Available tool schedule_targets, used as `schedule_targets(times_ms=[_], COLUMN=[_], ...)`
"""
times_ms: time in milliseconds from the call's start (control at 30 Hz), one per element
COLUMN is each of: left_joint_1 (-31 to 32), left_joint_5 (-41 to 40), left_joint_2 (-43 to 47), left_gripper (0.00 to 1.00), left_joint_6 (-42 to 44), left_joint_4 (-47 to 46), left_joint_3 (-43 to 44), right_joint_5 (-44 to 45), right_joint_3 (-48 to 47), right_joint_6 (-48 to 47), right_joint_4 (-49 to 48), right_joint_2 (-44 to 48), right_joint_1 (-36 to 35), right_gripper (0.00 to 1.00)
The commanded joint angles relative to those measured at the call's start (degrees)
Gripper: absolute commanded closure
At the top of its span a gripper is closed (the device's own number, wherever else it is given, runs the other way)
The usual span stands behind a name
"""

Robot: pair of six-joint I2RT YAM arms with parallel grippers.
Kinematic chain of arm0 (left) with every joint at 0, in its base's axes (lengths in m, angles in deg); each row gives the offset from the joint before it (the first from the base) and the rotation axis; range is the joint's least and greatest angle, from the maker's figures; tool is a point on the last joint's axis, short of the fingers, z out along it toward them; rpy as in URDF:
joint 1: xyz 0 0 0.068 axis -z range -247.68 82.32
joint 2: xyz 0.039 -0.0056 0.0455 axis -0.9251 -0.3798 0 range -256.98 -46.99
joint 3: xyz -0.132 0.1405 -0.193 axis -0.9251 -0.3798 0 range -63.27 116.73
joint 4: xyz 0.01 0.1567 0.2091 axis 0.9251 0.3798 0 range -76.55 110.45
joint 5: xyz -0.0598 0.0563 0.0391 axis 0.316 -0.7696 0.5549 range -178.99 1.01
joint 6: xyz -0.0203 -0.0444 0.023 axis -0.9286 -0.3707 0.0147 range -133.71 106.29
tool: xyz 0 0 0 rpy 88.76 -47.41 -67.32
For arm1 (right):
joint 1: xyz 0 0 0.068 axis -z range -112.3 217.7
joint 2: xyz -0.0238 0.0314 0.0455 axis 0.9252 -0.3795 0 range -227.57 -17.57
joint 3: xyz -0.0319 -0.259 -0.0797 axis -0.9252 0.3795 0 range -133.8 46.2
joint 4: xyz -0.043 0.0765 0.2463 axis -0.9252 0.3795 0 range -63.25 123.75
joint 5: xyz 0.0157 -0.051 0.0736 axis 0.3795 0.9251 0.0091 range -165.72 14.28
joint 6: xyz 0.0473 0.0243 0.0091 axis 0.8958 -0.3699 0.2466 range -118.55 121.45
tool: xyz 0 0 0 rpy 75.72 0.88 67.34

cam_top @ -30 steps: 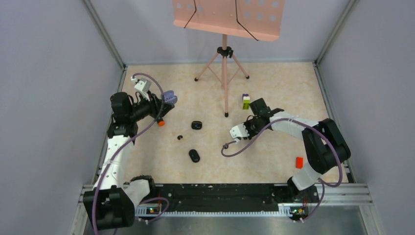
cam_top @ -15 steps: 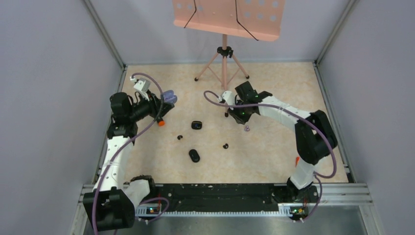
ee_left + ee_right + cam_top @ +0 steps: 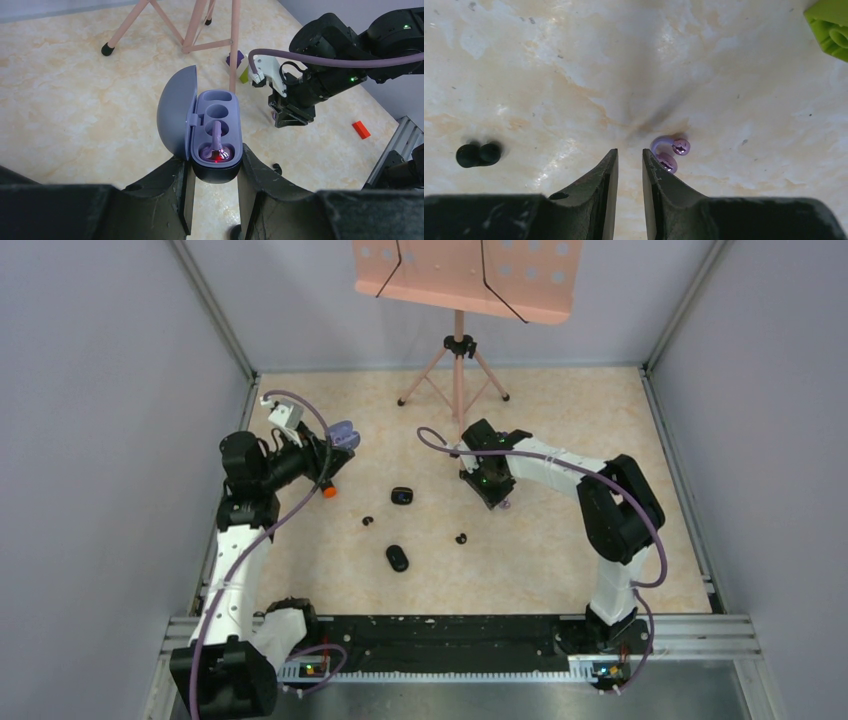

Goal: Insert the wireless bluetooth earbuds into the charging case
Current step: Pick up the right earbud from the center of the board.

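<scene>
Lying outside right claw (image 3: 629, 161), purple earbud (image 3: 669, 150) (unheld)

Tabletop (image 3: 520, 560) is cream with orangey marble veining. Charging case (image 3: 216, 111) is matte lavender-grey with a darker base, and there's a red glow on the purple earbud (image 3: 216, 150) in it. Loose earbud (image 3: 670, 152) is shiny metallic purple, the black earbud (image 3: 478, 154) is plain. Fingers (image 3: 594, 195) are black, block (image 3: 831, 25) is lime green, music stand (image 3: 465, 275) is salmon pink.
</scene>
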Motion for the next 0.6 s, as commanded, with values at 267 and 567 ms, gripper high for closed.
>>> schedule_targets(times_ms=[267, 567], left_joint_1=[-0.4, -0.49], left_joint_5=[-0.63, -0.99], left_joint_2=[2.19, 2.82], left_gripper=[1.0, 1.0], left_joint_6=[-0.66, -0.31], left_joint_4=[-3.35, -2.79], left_joint_3=[-0.67, -0.87], right_joint_5=[7.81, 6.56], right_joint_3=[-0.52, -0.63], right_joint_6=[4.89, 5.9], right_joint_4=[-0.5, -0.18], right_joint_2=[-0.55, -2.43], right_joint_1=[-0.79, -0.76], right_gripper=[0.75, 0.76])
